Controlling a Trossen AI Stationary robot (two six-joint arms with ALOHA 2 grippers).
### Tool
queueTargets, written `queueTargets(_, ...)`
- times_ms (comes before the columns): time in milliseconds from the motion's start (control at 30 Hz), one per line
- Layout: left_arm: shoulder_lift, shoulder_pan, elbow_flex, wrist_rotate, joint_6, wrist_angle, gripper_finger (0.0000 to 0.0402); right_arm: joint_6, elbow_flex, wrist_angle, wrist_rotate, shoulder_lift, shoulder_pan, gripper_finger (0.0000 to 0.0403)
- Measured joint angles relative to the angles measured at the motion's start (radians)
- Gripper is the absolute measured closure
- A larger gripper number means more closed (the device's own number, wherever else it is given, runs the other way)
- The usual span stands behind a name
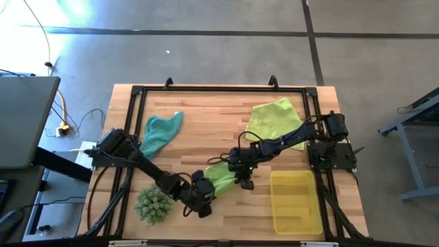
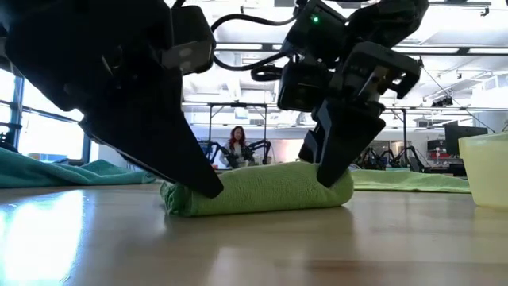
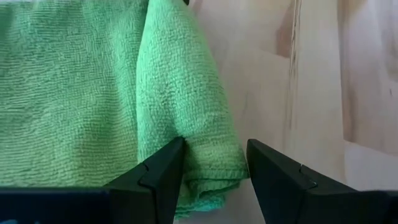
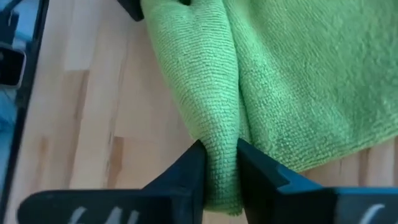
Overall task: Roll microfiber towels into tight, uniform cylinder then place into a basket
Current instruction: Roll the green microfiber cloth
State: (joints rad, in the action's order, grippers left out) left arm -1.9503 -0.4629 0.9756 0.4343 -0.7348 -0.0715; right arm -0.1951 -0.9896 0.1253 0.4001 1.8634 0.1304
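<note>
The bright green towel lies rolled into a short cylinder on the wooden table, in the near half, a little toward the middle from the near edge, with part of the cloth still spread flat beside the roll. Both grippers work at it, one at each end.

The left gripper stands at the roll's end nearer the spiky green ball; in the left wrist view its fingers straddle the rolled end with the jaws part open, one finger touching the cloth and the other standing off it. The right gripper is at the other end, nearer the basket; in the right wrist view its fingers pinch the rolled fold between them, jaws nearly together on the cloth.

The yellow basket sits at the table's near right corner, with nothing visible inside. The teal towel lies loose toward the far left, and the pale yellow-green towel lies spread toward the far right.
</note>
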Motion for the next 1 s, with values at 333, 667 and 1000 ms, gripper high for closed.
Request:
queueTargets(333, 0.001, 0.001, 0.002, -0.072, -0.037, 0.034, 0.0234, 0.383, -0.174, 0.291, -0.099, -0.005, -0.026, 0.0285)
queueTargets(667, 0.0, -0.001, 0.001, -0.082, -0.039, 0.048, 0.0234, 0.64, -0.302, 0.631, -0.143, -0.011, 0.042, 0.028)
queueTargets(1000, -0.002, -0.002, -0.001, -0.065, -0.058, 0.039, 0.0234, 0.637, -0.174, 0.598, -0.181, -0.178, 0.056, 0.0293)
